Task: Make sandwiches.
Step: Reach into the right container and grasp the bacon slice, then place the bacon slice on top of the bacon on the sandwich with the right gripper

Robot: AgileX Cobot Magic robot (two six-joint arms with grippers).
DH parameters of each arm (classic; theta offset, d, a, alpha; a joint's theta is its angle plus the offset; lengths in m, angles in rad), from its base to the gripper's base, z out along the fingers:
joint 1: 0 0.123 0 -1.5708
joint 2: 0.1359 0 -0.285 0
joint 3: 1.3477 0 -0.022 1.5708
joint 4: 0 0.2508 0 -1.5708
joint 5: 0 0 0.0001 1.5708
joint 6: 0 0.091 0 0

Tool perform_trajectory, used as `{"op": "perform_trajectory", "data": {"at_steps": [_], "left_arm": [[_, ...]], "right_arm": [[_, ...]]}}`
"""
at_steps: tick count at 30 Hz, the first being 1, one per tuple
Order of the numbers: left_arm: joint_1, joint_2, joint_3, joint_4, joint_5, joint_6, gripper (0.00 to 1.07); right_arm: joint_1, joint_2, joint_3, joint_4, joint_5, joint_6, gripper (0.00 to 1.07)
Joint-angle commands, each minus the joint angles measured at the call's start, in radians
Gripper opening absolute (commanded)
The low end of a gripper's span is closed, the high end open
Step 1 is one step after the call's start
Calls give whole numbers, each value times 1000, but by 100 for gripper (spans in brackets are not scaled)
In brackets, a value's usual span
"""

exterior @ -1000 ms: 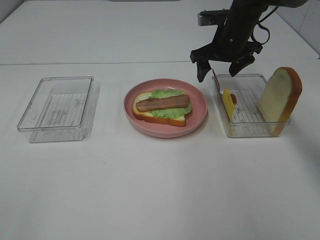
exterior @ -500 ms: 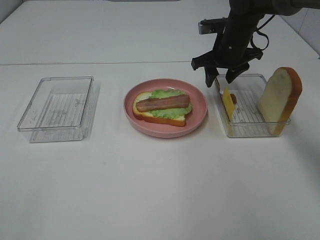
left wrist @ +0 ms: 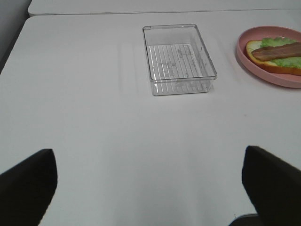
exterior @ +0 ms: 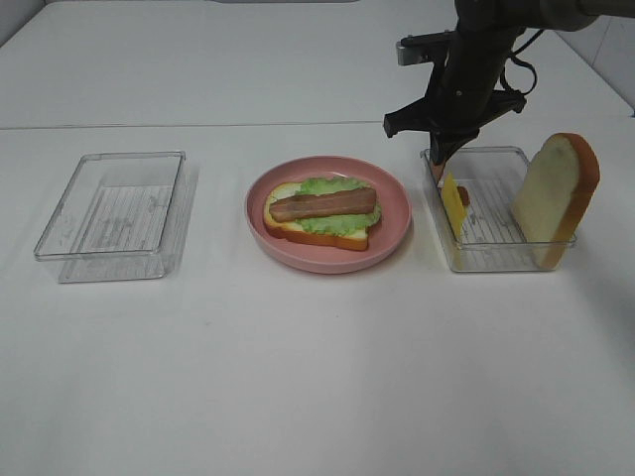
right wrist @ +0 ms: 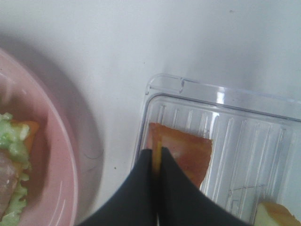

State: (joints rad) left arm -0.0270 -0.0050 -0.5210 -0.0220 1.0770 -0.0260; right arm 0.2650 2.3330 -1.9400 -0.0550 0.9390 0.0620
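Pinching far edge of ham slice (exterior: 452,204) in right tray (exterior: 506,266), right gripper (right wrist: 156,154) clamped tight; open sandwich (exterior: 319,213) lies left.

1. Bright, even overhead light.
2. Soft grey shadow on white table (right wrist: 94,37) beside round pink plate (right wrist: 51,155).
3. Right wrist view soft, right gripper (right wrist: 156,154) blurred; glare on clear plastic tray (right wrist: 216,96) rim near plate.

My right gripper (right wrist: 156,153) covers the edge of the ham slice (right wrist: 186,155) where it pinches, hiding how deep the grip goes. The pink plate (right wrist: 54,174) and bread slice (right wrist: 275,214) run off the frame, and my left gripper (left wrist: 149,157) shows only two dark, cropped fingers.
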Motion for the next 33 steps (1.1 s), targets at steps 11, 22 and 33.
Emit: {"op": "perform_trajectory", "data": {"at_steps": [11, 22, 33], "left_arm": [[1, -15, 1, -1, -4, 1, 100], [1, -12, 1, -1, -4, 1, 100], [1, -5, 1, -1, -4, 1, 100]], "right_arm": [[-1, -108, -142, -8, 206, -35, 0], [92, -203, -164, 15, 240, -42, 0], [311, -171, -163, 105, 173, -35, 0]]}}
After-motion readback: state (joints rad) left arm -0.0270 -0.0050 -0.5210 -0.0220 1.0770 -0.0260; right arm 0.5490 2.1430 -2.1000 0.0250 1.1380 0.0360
